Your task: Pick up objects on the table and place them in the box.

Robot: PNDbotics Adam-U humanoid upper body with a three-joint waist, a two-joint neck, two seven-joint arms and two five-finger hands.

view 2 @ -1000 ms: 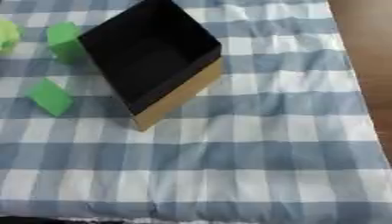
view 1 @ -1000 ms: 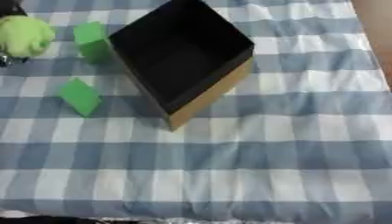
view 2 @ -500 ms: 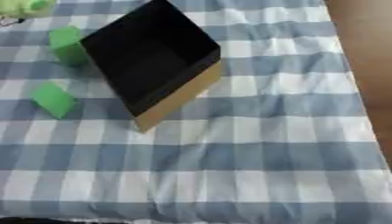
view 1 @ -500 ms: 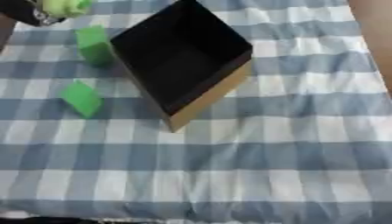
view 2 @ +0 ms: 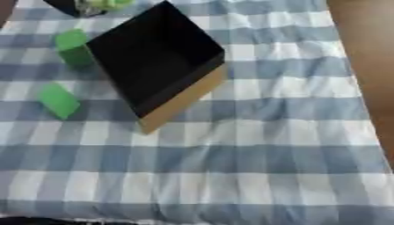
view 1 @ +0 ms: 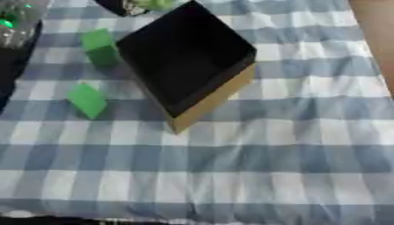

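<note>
Your left robot hand [view 1: 123, 5] shows only as a dark shape at the top edge, just beside a yellow-green object [view 1: 158, 4]; it grips it. The box [view 1: 188, 61] looks empty, so nothing is placed yet. Two green blocks, [view 1: 100, 46] and [view 1: 86, 100], wait on the surface [view 1: 292, 167] left of the box.

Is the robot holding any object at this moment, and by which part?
A light green object shows at the top edge beside a dark hand, beyond the box. It is held by the left hand.
</note>
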